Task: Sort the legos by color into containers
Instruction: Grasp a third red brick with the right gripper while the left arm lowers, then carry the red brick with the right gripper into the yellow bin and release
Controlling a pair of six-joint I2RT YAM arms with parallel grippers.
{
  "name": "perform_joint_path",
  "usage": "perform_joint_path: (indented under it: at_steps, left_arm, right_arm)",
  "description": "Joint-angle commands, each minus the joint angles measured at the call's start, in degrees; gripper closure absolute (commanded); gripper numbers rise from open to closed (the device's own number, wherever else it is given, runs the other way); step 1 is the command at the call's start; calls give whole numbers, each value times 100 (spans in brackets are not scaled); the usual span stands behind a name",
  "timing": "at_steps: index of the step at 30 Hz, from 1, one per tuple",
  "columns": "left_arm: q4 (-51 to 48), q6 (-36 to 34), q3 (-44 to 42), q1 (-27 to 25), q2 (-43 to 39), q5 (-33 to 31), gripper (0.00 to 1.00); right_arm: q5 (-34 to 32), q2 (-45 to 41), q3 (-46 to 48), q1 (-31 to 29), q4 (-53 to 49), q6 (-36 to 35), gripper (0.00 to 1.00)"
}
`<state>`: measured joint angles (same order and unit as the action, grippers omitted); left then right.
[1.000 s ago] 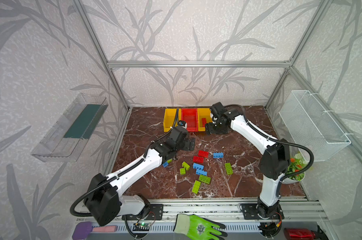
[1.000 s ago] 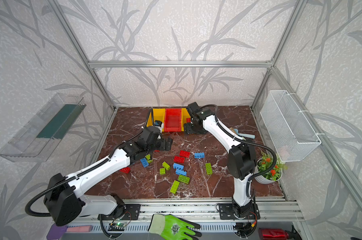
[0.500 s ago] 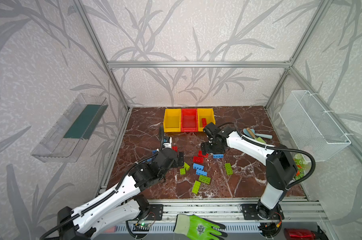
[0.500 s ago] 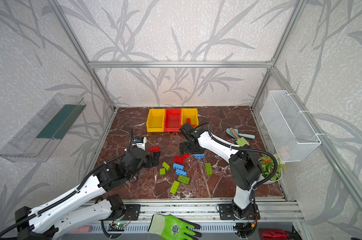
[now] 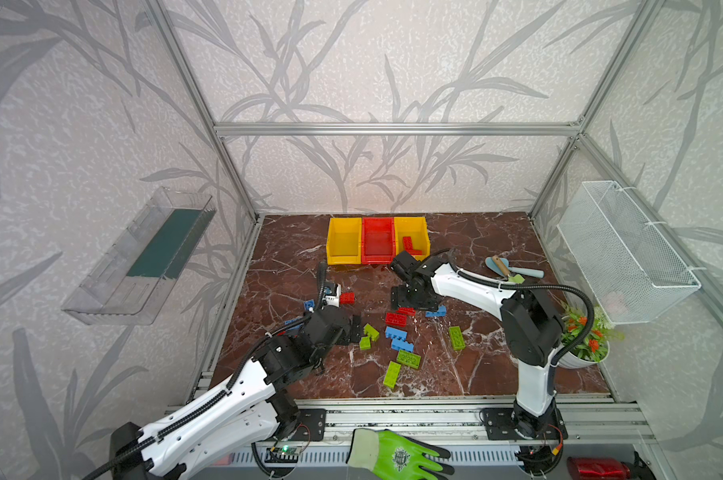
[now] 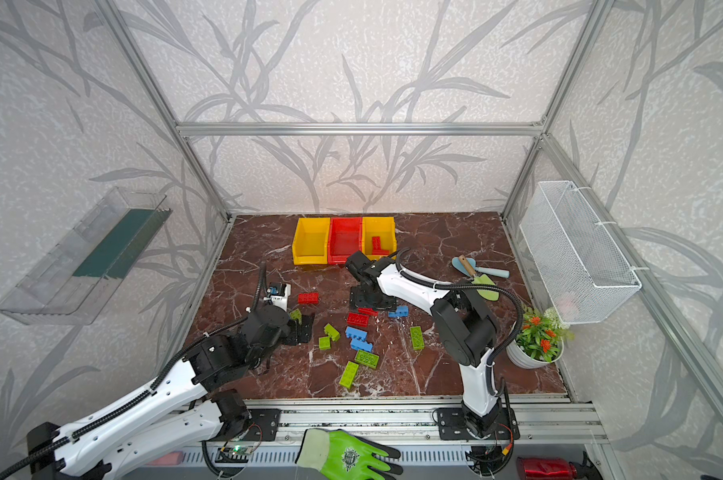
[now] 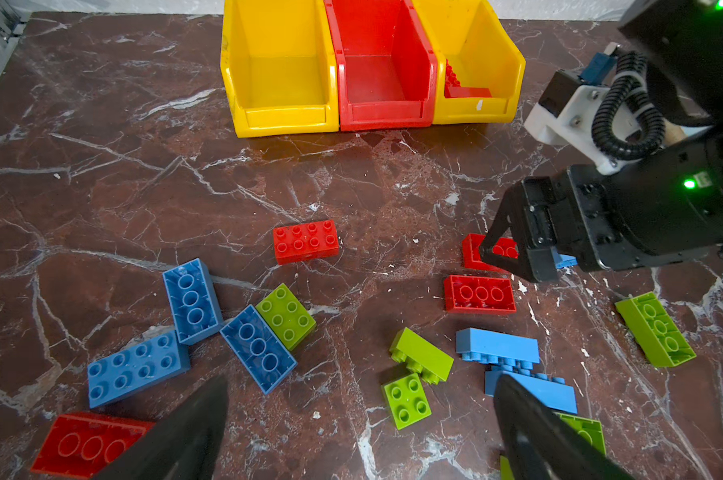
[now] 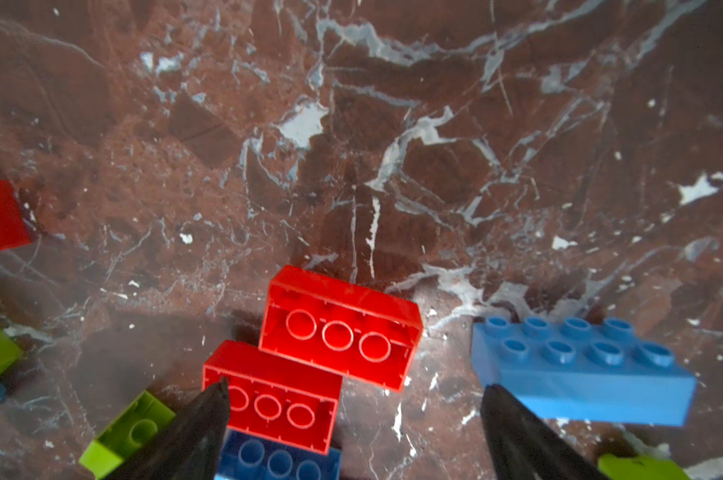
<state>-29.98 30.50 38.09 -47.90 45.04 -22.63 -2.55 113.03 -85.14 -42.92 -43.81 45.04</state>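
- The right gripper [image 8: 351, 395] hangs low over two red bricks [image 8: 339, 332] near the middle of the table [image 5: 285, 249]. Its fingers are spread wide and hold nothing, a spread that looks meant to straddle one brick.
- Both reds lie studs down and touch at a corner, so a pinch on one may nudge the other. A blue brick [image 8: 576, 365] sits just right of them, studs up.
- The left gripper [image 7: 362, 382] is also wide and empty. It hovers over the left part of the scatter, where blue bricks [image 7: 191, 301] and a green one [image 7: 285, 316] touch, and is probably lining up a pick there.
- The bins [image 5: 377, 258] stand in a row at the far side, mouths up. The right yellow bin [image 5: 425, 237] already holds sorted reds [image 5: 409, 245], so reds likely belong there. The other two look empty.
- Most legos [image 5: 397, 332] lie loose on the table between the arms, near of the bins, so the sorting looks barely begun.
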Motion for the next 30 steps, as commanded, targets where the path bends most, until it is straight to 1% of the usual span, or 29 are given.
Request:
perform_joint_path:
  at_steps: [1,8,11,15,17,19,22,25,30]
  left_arm:
    - [108,-223,80,41,-105,-234,1]
    - [187,-330,108,149,-24,-143,1]
    - [182,-348,126,182,4,-122,1]
    - [192,-394,134,227,38,-62,1]
    - [191,-423,163,261,72,-39,1]
    - [209,-479,186,296,118,-1,1]
    - [263,-579,206,389,184,79,1]
    - [334,-680,236,517,247,212,1]
    - [539,-866,310,840,431,640,1]
  right_arm:
    - [-115,182,-237,-67,-139,137,5]
    - [-106,546,-406,-67,-117,206,5]
    - [-106,690,-465,-66,-106,246,7]
    - [-49,820,-449,-59,35,345,13]
    - [6,878,-465,-65,78,359,18]
    - [26,918,-477,-65,75,366,31]
    - [-22,922,-507,-59,43,364,45]
    - [-82,875,-609,-59,-74,311,52]
    - [-230,722,-1029,-11,-364,18,55]
